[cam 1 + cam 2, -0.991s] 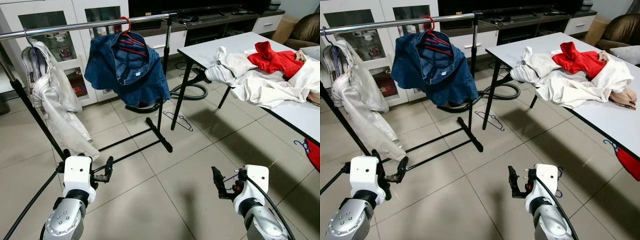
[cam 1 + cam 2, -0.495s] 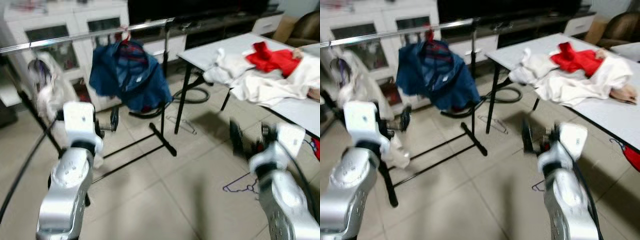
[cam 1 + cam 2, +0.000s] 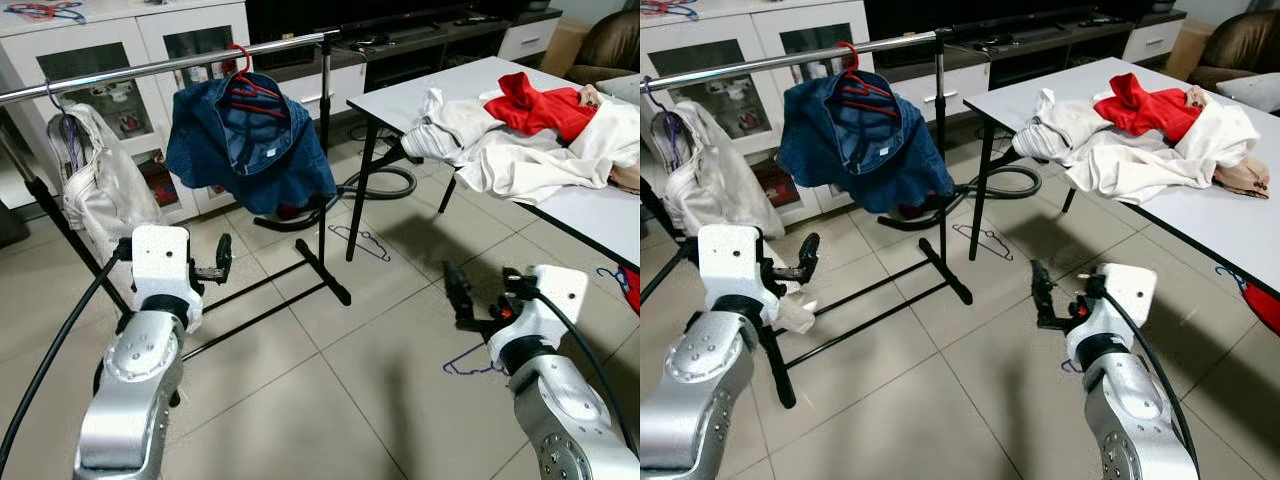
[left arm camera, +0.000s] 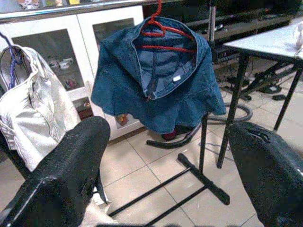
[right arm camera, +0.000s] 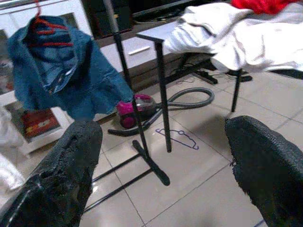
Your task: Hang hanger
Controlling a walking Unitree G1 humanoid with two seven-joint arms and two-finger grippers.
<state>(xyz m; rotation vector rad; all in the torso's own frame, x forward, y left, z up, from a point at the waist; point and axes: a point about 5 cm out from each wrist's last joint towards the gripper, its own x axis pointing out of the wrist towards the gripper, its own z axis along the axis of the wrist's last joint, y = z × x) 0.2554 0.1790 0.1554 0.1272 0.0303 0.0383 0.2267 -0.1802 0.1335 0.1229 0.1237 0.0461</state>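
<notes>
A red hanger [image 3: 245, 85] carrying a blue denim garment [image 3: 250, 150] hangs on the silver rail [image 3: 150, 68] of a clothes rack. Left of it on the same rail, a pair of white trousers [image 3: 105, 190] hangs from a dark hanger. One thin purple hanger [image 3: 362, 241] lies on the floor tiles beside the table leg. A second purple hanger [image 3: 468, 362] lies on the floor just below my right gripper [image 3: 455, 292]. That gripper is open and holds nothing. My left gripper [image 3: 222, 256] is raised in front of the rack, also open and holding nothing, and its wrist view faces the denim garment [image 4: 156, 80].
A white table [image 3: 600, 215] on the right holds a pile of white and red clothes [image 3: 530, 140]. The rack's black foot bar [image 3: 320, 275] stretches across the floor. A grey vacuum hose [image 3: 385, 185] curls under the table. White cabinets [image 3: 100, 50] stand behind the rack.
Both arms have come up from low in front of me to about rack-foot height. The camera has shifted slightly. Both grippers stay open and hold nothing.
</notes>
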